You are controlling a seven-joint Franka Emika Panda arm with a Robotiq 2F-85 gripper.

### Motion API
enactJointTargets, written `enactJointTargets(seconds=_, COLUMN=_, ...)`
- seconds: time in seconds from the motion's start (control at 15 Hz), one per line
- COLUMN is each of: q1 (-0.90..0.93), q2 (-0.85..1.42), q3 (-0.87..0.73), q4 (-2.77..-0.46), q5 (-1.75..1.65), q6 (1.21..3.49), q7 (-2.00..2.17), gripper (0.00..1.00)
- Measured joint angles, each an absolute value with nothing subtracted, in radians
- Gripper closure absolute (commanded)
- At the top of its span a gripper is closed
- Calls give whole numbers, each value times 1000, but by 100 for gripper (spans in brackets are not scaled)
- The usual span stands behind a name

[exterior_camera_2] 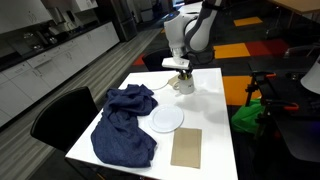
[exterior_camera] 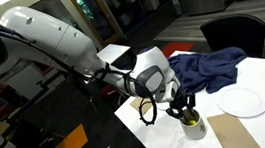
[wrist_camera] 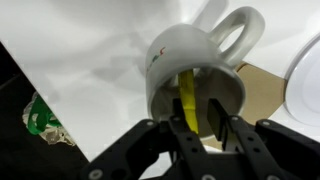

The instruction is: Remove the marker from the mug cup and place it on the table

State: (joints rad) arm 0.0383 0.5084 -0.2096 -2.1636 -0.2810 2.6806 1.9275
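The mug cup (wrist_camera: 190, 50) is pale white with a handle and stands near the corner of the white table (exterior_camera_2: 215, 120). It also shows in both exterior views (exterior_camera: 193, 128) (exterior_camera_2: 185, 85). The yellow-green marker (wrist_camera: 186, 95) stands inside it, leaning on the wall. My gripper (wrist_camera: 198, 105) is lowered into the mug's mouth, fingers open on either side of the marker. The marker lies against one finger, with a gap to the other. In both exterior views the gripper (exterior_camera: 184, 108) (exterior_camera_2: 180, 72) sits directly over the mug.
A crumpled blue cloth (exterior_camera_2: 125, 120) covers part of the table. A round white plate (exterior_camera_2: 167, 119) and a brown rectangular mat (exterior_camera_2: 186, 147) lie beside it. A black chair (exterior_camera_2: 60, 115) stands at the table's side. The mug is close to the table edge.
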Motion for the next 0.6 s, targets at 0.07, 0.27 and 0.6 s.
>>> enactJointTargets(seconds=0.07, q1=38, q2=512, q3=-210, q4=-2161, q5=-268, q6=2681, q7=1920, gripper=73)
enactJointTargets(seconds=0.27, q1=38, q2=523, q3=-210, q4=-2155, q5=-227, q6=2681, q7=1896, gripper=73)
enactJointTargets(seconds=0.6, q1=38, q2=540, q3=-211, q4=-2148, q5=-189, q6=2680, q7=1885, gripper=68)
